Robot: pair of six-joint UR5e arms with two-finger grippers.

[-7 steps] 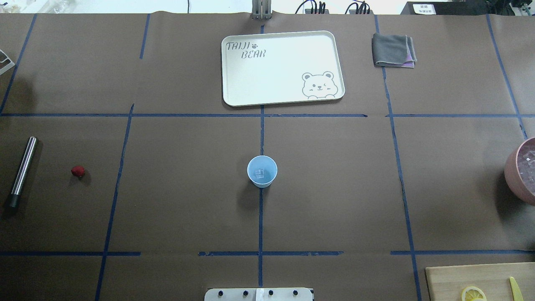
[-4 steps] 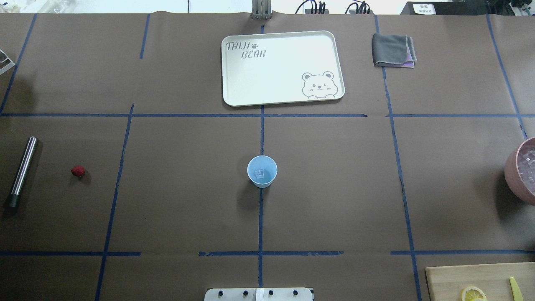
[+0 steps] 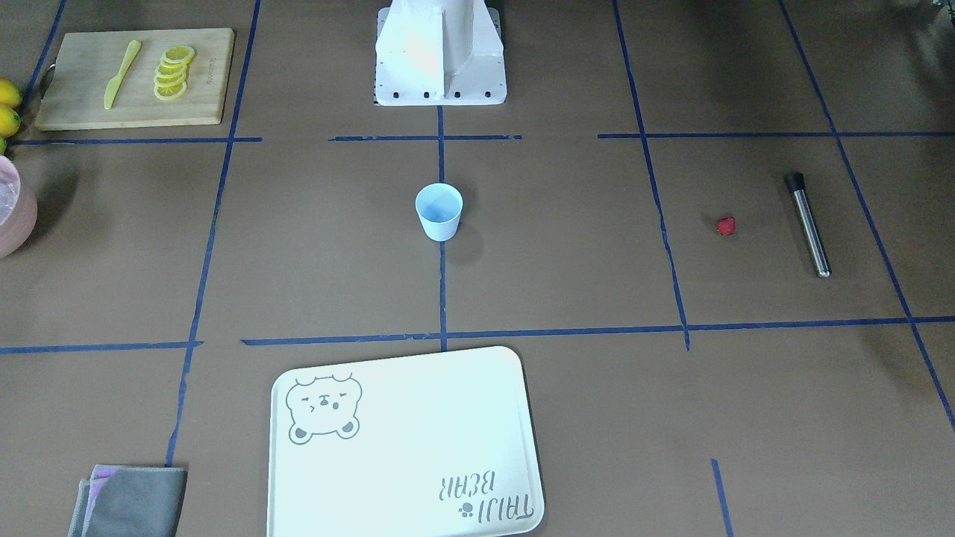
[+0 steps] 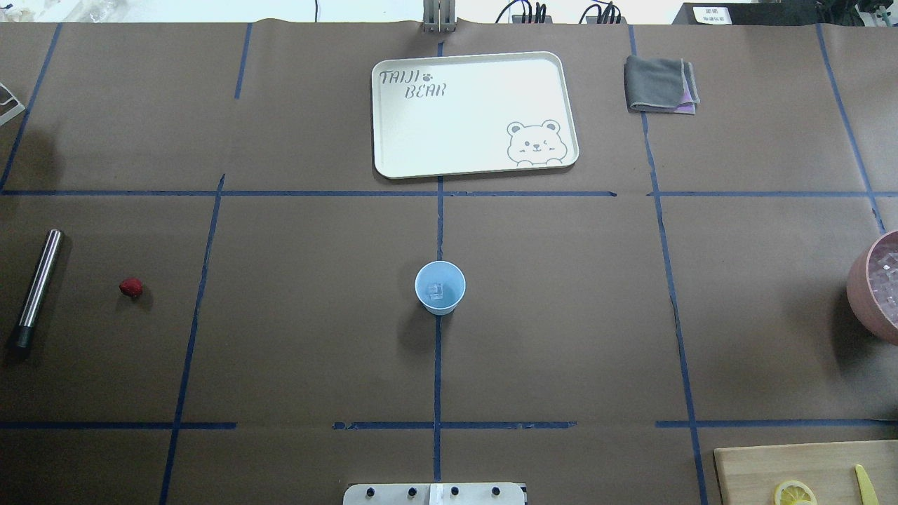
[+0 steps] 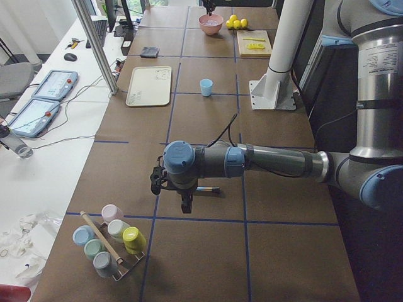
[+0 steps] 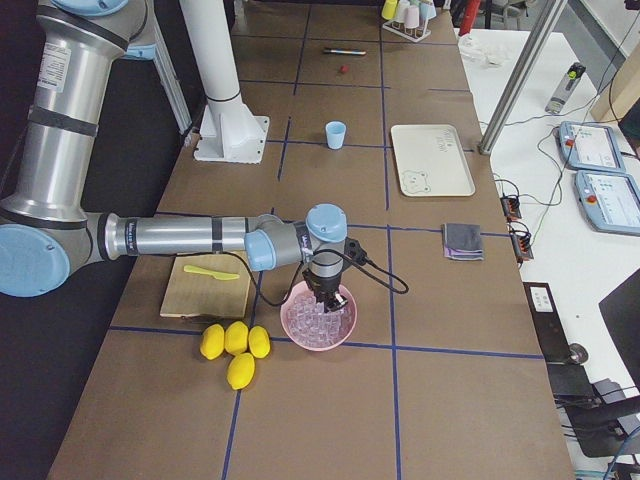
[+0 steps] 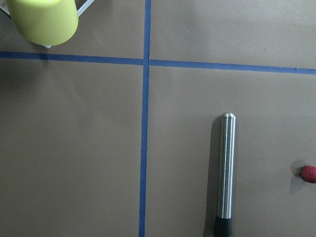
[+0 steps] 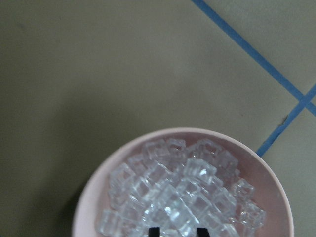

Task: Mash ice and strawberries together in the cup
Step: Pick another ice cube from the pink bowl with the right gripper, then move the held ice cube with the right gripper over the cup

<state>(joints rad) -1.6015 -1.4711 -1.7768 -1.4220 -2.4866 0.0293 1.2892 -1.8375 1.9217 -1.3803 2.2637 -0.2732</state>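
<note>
At the middle of the counter (image 4: 561, 315) the pale blue cup (image 4: 440, 287) stands upright on a single blue tape line, with one clear ice lump (image 4: 437, 291) lying in its bottom. Well off to the cup's left, on the robot's left side, the red strawberry (image 4: 130, 287) lies on the bare brown paper. Farther from the cup on that same side is a steel rod with a dark end (image 4: 38, 287). The left end effector (image 5: 186, 207) hangs well above that rod, far from the cup. It shows only in the side view, and it is fully open.

Well off to the cup's right, a pink bowl (image 8: 98, 182) holds a heap of ice cubes (image 8: 182, 197). The right end effector (image 8: 177, 231) hangs down over the heap. Its two dark fingertips (image 8: 154, 231) stand apart, most likely with an ice cube clamped between them.

Beyond the cup, away from the robot, lies a white tray with a bear drawing (image 4: 477, 112), and right of the tray a folded grey cloth (image 4: 659, 84). Nearer the robot than the cup and to its right, a wooden board (image 3: 74, 67) carries lemon slices (image 3: 173, 71) and a yellow knife (image 3: 121, 73).
</note>
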